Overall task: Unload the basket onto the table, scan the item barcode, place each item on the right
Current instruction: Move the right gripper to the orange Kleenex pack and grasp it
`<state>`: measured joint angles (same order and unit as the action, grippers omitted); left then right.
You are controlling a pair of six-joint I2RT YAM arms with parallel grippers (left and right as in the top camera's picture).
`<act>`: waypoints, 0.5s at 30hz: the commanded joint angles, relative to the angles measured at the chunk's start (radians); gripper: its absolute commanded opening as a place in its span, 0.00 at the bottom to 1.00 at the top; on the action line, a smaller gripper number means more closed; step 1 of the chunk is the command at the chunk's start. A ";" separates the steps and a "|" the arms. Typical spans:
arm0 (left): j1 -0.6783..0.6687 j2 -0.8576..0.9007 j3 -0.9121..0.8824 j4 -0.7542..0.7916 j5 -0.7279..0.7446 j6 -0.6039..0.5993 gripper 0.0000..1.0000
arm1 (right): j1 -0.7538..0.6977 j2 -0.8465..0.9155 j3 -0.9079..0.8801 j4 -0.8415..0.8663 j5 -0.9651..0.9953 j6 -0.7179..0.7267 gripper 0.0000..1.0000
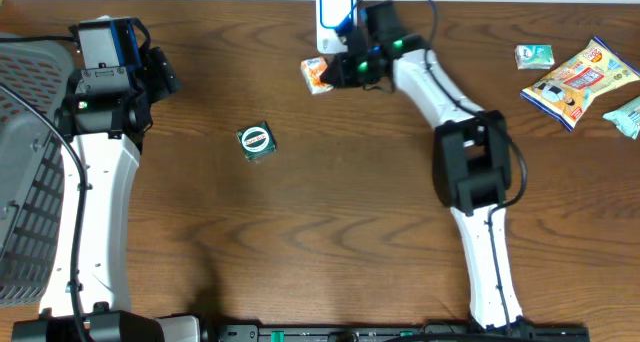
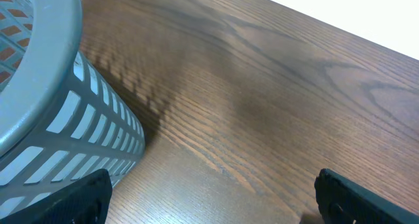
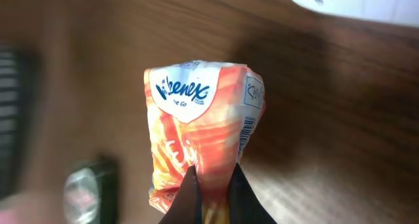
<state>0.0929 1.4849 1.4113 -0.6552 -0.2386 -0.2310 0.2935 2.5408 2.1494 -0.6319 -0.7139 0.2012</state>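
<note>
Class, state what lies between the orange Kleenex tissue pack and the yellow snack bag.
In the overhead view, the white right arm lies between the orange tissue pack and the yellow snack bag.

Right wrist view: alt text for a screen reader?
The right claw is shut on an orange Kleenex tissue pack, barcode at its edge, with a dark wooden table behind. A blurred square green packet lies lower left.

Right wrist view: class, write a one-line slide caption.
Right arm's fingers pinch an orange Kleenex pack, wooden table behind.
</note>
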 commanded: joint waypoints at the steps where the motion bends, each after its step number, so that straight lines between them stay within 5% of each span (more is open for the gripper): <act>1: 0.004 0.006 0.008 -0.003 -0.010 0.013 0.98 | -0.088 -0.099 0.001 0.023 -0.404 0.000 0.01; 7: 0.004 0.006 0.008 -0.003 -0.010 0.013 0.97 | -0.201 -0.100 0.001 0.064 -0.759 -0.008 0.01; 15: 0.004 0.006 0.008 -0.003 -0.010 0.013 0.98 | -0.254 -0.100 0.001 0.058 -0.759 -0.008 0.01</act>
<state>0.0929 1.4845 1.4113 -0.6552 -0.2386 -0.2310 0.0261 2.4691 2.1494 -0.5697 -1.4147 0.2012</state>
